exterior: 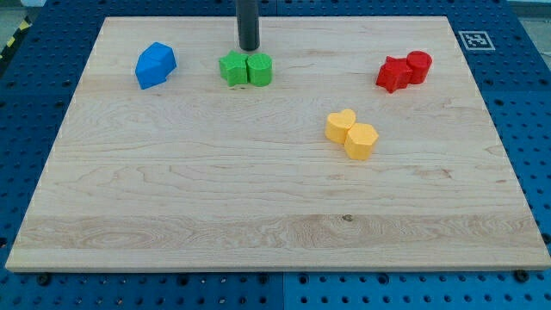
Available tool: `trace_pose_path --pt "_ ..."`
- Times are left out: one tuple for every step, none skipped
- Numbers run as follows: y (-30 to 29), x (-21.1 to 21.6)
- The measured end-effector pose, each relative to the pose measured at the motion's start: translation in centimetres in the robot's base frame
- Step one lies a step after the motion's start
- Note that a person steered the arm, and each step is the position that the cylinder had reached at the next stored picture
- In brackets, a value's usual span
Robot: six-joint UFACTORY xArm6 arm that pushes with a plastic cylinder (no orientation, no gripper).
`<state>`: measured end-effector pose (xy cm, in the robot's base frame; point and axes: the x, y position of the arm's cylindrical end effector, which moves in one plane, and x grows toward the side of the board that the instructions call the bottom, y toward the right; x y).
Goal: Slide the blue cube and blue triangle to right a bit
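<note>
— Wooden bench [258,207] on blue pegboard [529,129]; where are the blue blocks [155,65]?
— Touching, toward the view's top left.
— And the tool?
— My tip [249,47] is a plain rod without jaws, just above the green blocks [245,69], well right of the blue pair.

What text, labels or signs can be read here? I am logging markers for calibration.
No readable words or numbers.
A black-and-white square fiducial marker sits just right of the wooden board's top right corner: a pattern, not text.
Yellow-black striping at the view's top left carries no lettering.
</note>
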<state>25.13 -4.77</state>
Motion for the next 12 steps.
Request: trace_pose_path --pt "0.5 -0.6" --pt "0.4 -0.6" --pt "-5.8 -0.6" --pt "-11.7 -0.5" --pt "-12.7 0.2" --pt "-12.9 0.7" --pt "-14.7 0.7" --pt "-16.5 1.5" --pt "-16.5 2.6" --pt "-16.1 3.9" --pt "-17.5 4.4" --pt "-21.0 4.5"
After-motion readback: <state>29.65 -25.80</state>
